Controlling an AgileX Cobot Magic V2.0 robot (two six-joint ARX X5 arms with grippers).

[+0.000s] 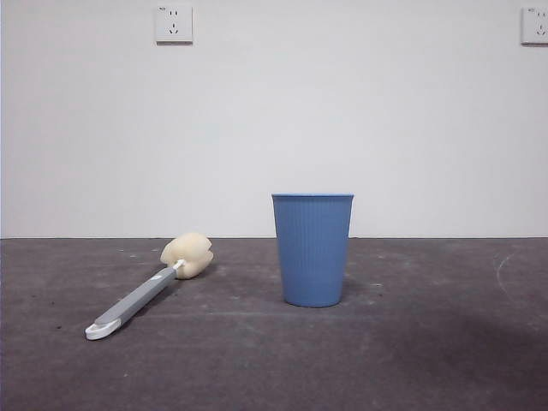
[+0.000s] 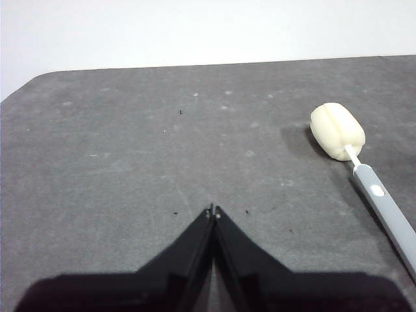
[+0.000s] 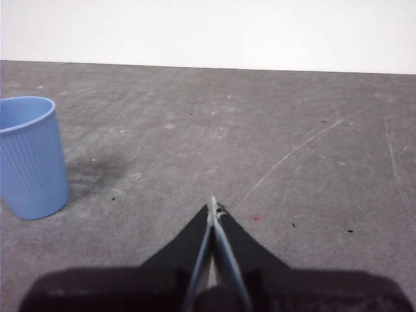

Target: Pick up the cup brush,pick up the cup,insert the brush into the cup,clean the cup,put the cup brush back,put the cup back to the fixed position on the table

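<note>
The blue ribbed cup (image 1: pixel 312 248) stands upright on the dark grey table (image 1: pixel 411 360), near the middle in the front view. The cup brush (image 1: pixel 150 287) lies flat on the table to its left, its cream sponge head toward the wall and its white looped end toward the camera. My left gripper (image 2: pixel 213 211) is shut and empty above the table, apart from the brush (image 2: pixel 364 172). My right gripper (image 3: pixel 212 207) is shut and empty, apart from the cup (image 3: pixel 29 159). Neither arm shows in the front view.
A white wall with two sockets (image 1: pixel 174 24) rises behind the table. The table's rounded far corner (image 2: pixel 32 81) shows in the left wrist view. Pale scratches (image 3: pixel 305 146) mark the table surface.
</note>
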